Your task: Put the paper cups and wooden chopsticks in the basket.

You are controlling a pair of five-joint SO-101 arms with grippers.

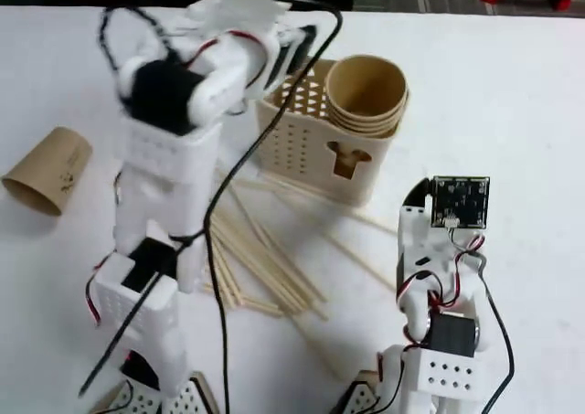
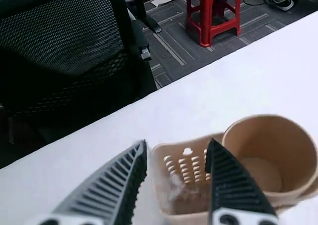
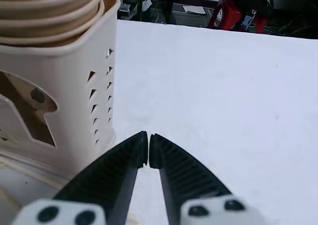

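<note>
High view: paper cups [image 1: 367,99] stacked in the basket [image 1: 302,151], one stray cup [image 1: 47,172] lying on the worktop [image 1: 512,94], chopsticks [image 1: 265,272] strewn by the basket. Left jaws hang open above the basket, right jaws closed, empty.

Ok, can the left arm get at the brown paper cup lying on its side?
Probably yes: the brown paper cup lies alone on bare table, and the left arm's fingers stand open by the beige basket.
</note>
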